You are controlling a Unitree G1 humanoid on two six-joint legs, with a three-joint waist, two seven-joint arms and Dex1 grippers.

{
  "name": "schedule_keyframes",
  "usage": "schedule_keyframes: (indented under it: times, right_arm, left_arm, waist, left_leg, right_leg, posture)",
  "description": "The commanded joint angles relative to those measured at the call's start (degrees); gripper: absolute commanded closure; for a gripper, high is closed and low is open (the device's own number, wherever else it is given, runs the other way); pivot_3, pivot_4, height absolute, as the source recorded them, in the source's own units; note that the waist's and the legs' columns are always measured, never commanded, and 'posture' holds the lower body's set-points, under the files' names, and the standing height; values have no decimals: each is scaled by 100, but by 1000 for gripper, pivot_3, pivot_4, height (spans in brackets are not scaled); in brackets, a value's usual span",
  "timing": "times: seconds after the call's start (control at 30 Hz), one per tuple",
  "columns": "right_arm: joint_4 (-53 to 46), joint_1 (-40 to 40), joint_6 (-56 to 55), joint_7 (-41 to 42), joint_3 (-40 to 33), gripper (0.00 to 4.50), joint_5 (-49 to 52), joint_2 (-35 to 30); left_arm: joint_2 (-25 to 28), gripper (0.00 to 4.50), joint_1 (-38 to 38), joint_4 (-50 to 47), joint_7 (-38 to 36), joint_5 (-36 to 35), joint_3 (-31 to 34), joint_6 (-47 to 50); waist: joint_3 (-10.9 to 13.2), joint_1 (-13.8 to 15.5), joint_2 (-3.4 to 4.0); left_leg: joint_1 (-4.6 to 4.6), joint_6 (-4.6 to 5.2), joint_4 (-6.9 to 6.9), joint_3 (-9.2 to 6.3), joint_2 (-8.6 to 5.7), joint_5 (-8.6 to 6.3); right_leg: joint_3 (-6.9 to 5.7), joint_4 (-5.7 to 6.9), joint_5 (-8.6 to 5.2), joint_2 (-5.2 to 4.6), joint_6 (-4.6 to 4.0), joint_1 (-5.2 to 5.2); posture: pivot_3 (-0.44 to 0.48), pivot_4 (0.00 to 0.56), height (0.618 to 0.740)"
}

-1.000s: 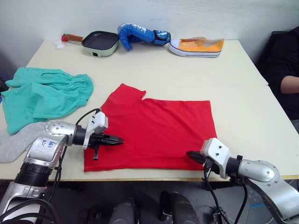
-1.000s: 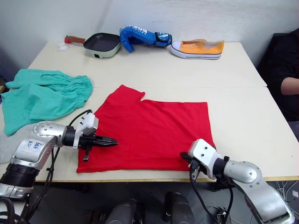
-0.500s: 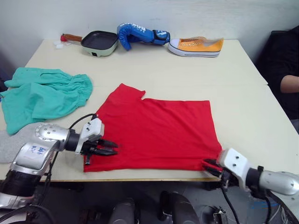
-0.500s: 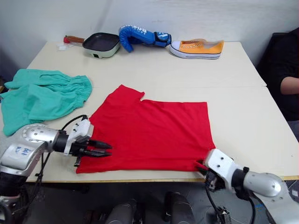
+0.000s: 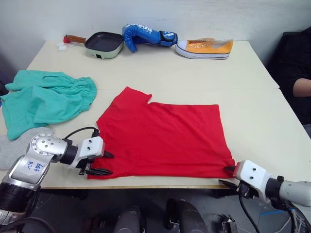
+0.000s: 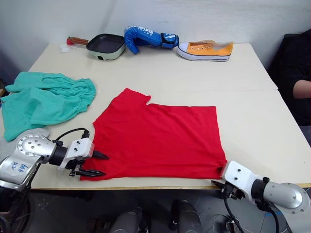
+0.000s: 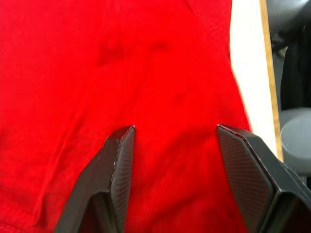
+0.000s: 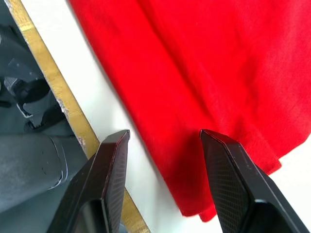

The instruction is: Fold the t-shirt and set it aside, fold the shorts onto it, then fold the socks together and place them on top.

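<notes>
Two grippers, left (image 5: 103, 163) and right (image 5: 227, 176), stand open and empty at the t-shirt's (image 5: 163, 138) near corners, by the table's (image 5: 272, 116) front edge. Folding seems underway; next, each should pinch its corner.

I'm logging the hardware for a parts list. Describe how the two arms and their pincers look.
Both arms are rounded silver-grey metal shells joined by black ribbed segments, with loose black cables looping alongside. The left arm carries a white sticker with blue handwriting. Each wrist ends in a white boxy housing. The left pincer and right pincer each have two tapered black fingers with a fine woven texture.
</notes>
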Motion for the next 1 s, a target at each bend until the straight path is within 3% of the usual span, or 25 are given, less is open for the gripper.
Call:
schedule_keyframes:
  times: [0.03, 0.17, 0.2, 0.3, 0.43, 0.5, 0.57, 0.77, 0.87, 1.0]
  right_arm:
    - [19, 61, -80, 108, 21, 2170, -72, -73]
    - [96, 78, -124, 144, 33, 2170, -124, -79]
    - [127, 79, -126, 151, 50, 2348, -150, -89]
    - [204, 93, -166, 186, 81, 3061, -208, -87]
    - [240, 127, -193, 215, 83, 4456, -222, -62]
    - [258, 150, -223, 225, 77, 4500, -233, -61]
    - [283, 174, -272, 244, 67, 4500, -232, -65]
    - [355, 237, -370, 286, -11, 4500, -149, -23]
    - [402, 265, -455, 313, -12, 4500, -165, -27]
    - [463, 272, -538, 343, 4, 4500, -143, -12]
  left_arm:
    - [137, 1692, 45, 66, -48, 117, -30, -22]
    - [198, 1692, 139, 105, -72, 209, -91, -126]
    - [201, 1658, 151, 130, -71, 221, -105, -146]
    - [229, 2248, 176, 209, -111, 242, -152, -187]
    - [248, 3471, 212, 299, -166, 249, -177, -220]
    - [252, 4158, 216, 340, -220, 239, -200, -235]
    - [256, 4458, 221, 359, -266, 233, -217, -255]
    - [206, 4458, 8, 174, -361, -294, 81, 358]
    - [386, 3858, -17, -110, -635, -877, 436, 855]
    - [669, 2569, 261, -684, -804, -1444, 876, 1437]
  waist:
    - [0, 0, 0]
    - [0, -2, 0]
    - [0, -3, 1]
    - [0, -3, 1]
    - [-1, -7, 2]
    - [-2, -6, 4]
    - [-3, -6, 5]
    - [-3, -2, 5]
    - [-2, 1, 2]
    - [7, -1, -20]
  left_leg:
    - [1, -3, 0, 0, 0, -3]
    - [6, -5, -7, -1, 1, -4]
    - [7, -5, -9, -1, 1, -3]
    - [8, -1, -10, -1, 1, -2]
    - [18, -7, -10, 0, 1, -7]
    - [22, -11, -10, 0, 1, -10]
    - [24, -13, -13, 0, 1, -11]
    - [22, -8, -14, 0, 1, -8]
    - [17, -4, -14, 0, 1, -7]
    - [9, -4, -12, -3, 1, -7]
  right_leg:
    - [0, 0, 0, 0, 0, 1]
    - [1, 1, -1, 0, -1, 2]
    - [0, 1, -1, 0, -1, 2]
    - [0, 0, -2, 0, -2, 3]
    - [1, -2, -2, 0, -2, 13]
    - [2, -2, -2, -1, -2, 15]
    - [2, -2, -2, -1, -2, 15]
    - [2, -4, -3, 0, -1, 14]
    - [1, -6, -3, 0, 0, 13]
    - [0, -8, -3, 0, 0, 8]
  posture:
    - [0, 150, 740]
    - [0, 150, 740]
    - [0, 150, 740]
    - [0, 150, 740]
    - [0, 150, 740]
    - [0, 150, 740]
    - [0, 150, 740]
    - [0, 150, 740]
    - [0, 150, 740]
    - [0, 150, 740]
